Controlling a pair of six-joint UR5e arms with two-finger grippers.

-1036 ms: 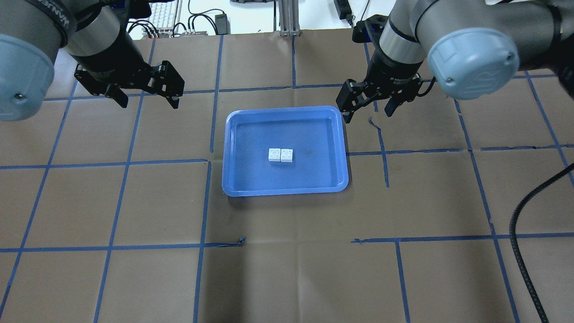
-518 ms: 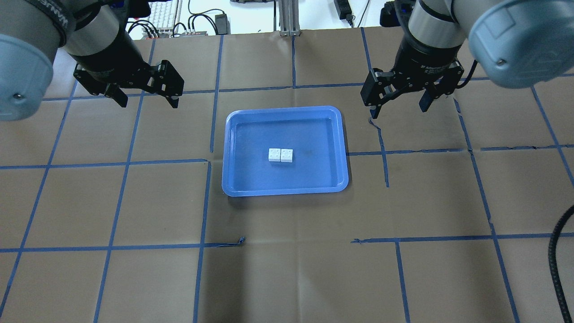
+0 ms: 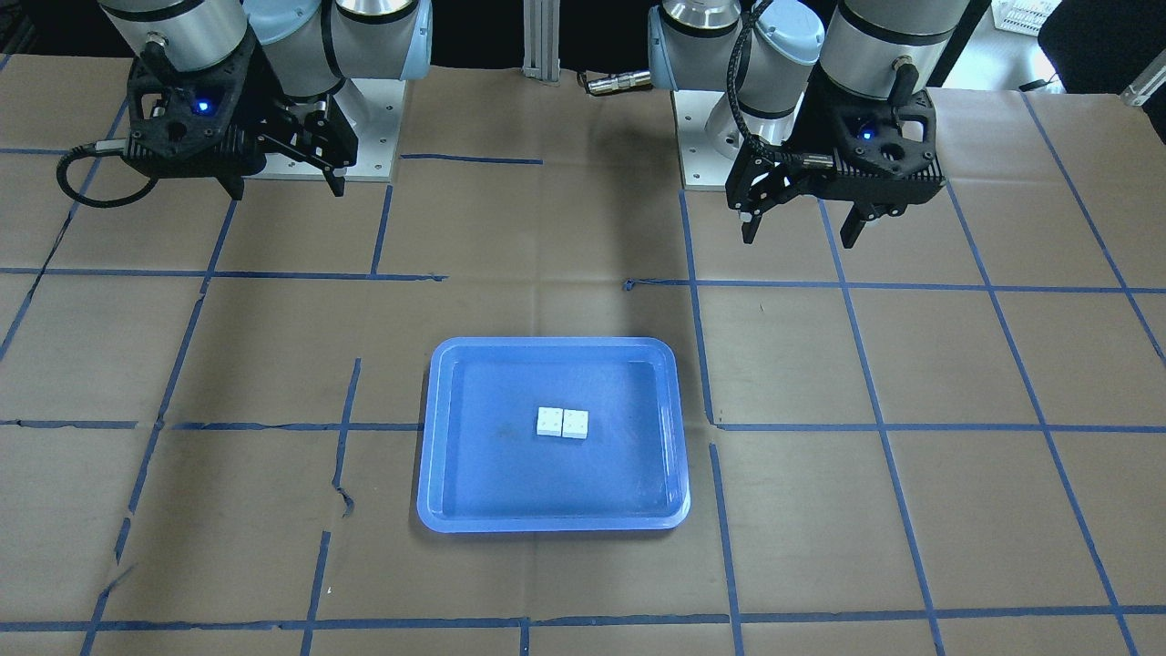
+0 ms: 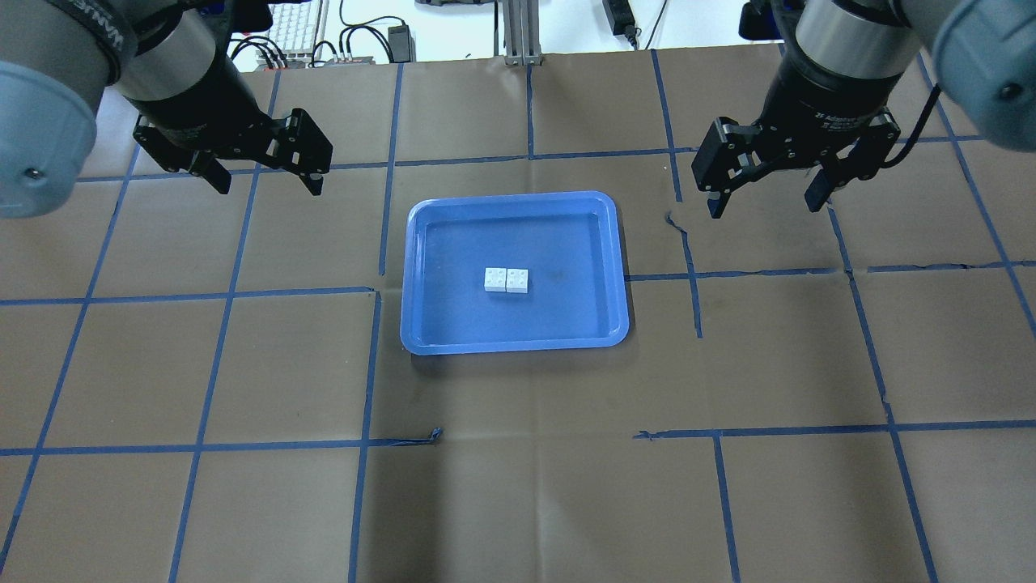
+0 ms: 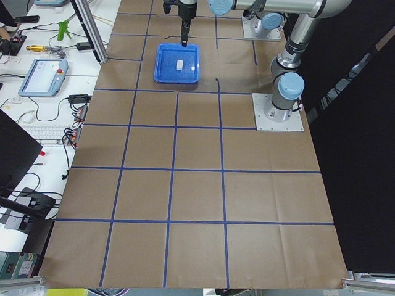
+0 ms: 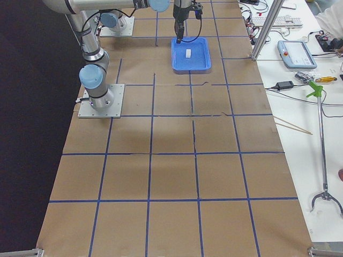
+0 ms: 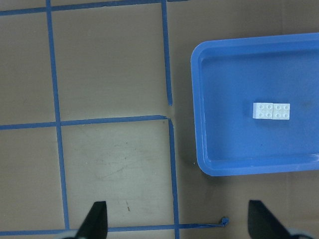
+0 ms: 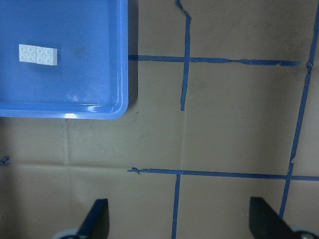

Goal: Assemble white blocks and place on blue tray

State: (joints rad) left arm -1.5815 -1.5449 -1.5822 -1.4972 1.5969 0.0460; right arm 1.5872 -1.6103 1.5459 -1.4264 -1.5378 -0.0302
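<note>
Two white blocks [image 4: 507, 280] joined side by side lie in the middle of the blue tray [image 4: 421, 243]. They also show in the front view [image 3: 562, 423], the left wrist view [image 7: 271, 111] and the right wrist view [image 8: 38, 54]. My left gripper [image 4: 267, 182] is open and empty, above the table to the left of the tray [image 3: 437, 401]. My right gripper [image 4: 761, 202] is open and empty, above the table to the right of the tray. In the front view the left gripper [image 3: 800, 232] is at the right and the right gripper [image 3: 284, 187] at the left.
The table is covered with brown paper marked by a blue tape grid [image 4: 372, 364]. Keyboards, cables and tools lie on a white bench beyond the far edge [image 4: 299, 28]. The arm bases [image 3: 364, 137] stand at the robot's side.
My right gripper has moved to the right, away from the tray's far right corner. My left gripper and the blocks have not moved.
</note>
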